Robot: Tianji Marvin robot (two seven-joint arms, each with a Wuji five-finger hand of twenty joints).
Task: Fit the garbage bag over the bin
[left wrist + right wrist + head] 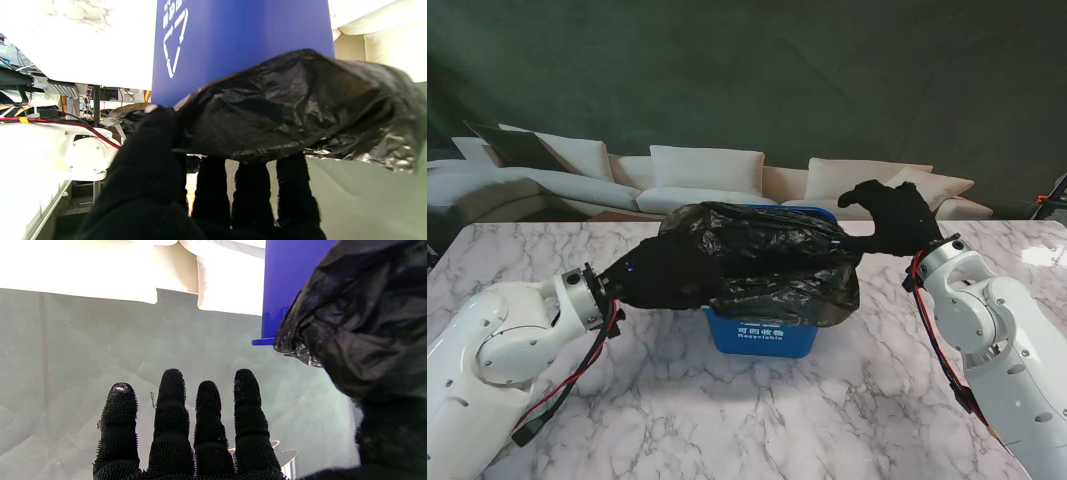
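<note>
One blue bin (762,335), one crumpled glossy black garbage bag (767,262) draped over it; left hand (662,275) pinches the bag, right hand (897,220) spread, holding nothing.

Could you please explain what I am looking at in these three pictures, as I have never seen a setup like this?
This is a two-armed robot with black-gloved, five-finger hands. The wide picture is taken from a camera on its stand, looking down at a marble table. The other two come from cameras on each wrist, looking along the fingers, and appear upside down.

On the table stands a blue bin with a black garbage bag draped over its top. The left hand grips the bag; its wrist view shows the thumb pinching the plastic against the fingers. The right hand is raised beside the bin with fingers spread, and appears to hold nothing. Sofas stand beyond the table.
</note>
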